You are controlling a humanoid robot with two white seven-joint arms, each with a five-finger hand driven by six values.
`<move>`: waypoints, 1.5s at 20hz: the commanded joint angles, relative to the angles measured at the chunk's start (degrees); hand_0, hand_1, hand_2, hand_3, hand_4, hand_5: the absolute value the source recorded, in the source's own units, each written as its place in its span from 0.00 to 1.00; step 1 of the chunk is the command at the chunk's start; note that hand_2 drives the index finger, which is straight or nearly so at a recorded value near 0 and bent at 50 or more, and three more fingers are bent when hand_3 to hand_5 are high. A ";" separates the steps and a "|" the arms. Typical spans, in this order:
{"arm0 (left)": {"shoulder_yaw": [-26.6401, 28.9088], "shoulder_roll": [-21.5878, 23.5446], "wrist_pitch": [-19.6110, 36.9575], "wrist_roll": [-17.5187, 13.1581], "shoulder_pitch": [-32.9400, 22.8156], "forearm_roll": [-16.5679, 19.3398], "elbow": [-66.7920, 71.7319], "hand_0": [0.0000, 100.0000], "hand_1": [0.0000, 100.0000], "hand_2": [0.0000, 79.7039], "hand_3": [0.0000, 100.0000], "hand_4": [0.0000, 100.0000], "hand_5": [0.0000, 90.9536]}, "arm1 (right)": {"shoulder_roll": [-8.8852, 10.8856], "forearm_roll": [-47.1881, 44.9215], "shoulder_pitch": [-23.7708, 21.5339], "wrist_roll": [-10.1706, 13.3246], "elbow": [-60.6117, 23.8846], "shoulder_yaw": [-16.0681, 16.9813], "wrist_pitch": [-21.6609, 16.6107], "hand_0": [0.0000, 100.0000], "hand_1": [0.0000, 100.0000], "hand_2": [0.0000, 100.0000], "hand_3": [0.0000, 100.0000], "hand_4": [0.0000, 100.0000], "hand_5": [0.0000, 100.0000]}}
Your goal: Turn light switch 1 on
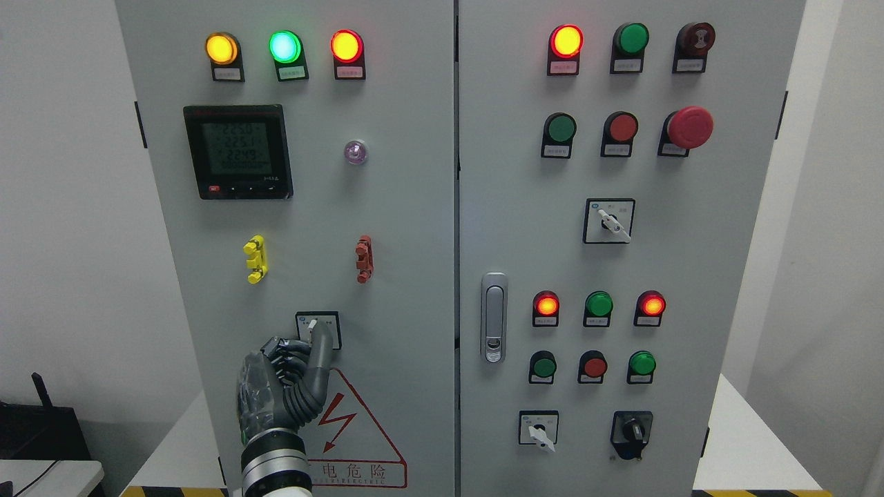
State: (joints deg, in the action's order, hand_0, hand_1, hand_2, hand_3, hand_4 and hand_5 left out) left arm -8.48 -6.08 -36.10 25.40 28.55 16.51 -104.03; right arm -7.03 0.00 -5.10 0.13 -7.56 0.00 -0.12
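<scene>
Low on the left cabinet door [207, 276], just above the warning triangle [352, 435]: small rigid rotary light switch [318, 329], probably stiff with a click, best pinched at its short white lever, left hand [290, 376] mostly curled, one finger touching it, gripping nothing.

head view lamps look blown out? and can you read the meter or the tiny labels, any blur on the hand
Head view: the lit lamps, such as the green lamp, bloom with pale, washed-out centres; the meter digits are faint and only roughly legible; the small label plates under the lamps are too soft to read; lighting is even, with no hard shadows on the cabinet; the left hand at the rotary switch looks sharp, without motion blur.
</scene>
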 commanded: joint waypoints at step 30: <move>-0.13 -0.07 0.33 -0.52 0.02 -1.13 -0.03 0.64 0.13 0.76 0.92 0.92 0.89 | 0.00 -1.49 0.00 -0.04 0.00 -1.14 0.03 0.12 0.39 0.00 0.00 0.00 0.00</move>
State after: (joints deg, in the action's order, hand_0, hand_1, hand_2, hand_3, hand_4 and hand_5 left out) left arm -8.62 -6.08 -35.71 24.93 28.61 15.70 -104.07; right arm -7.03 0.00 -5.10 0.13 -7.56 0.00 -0.12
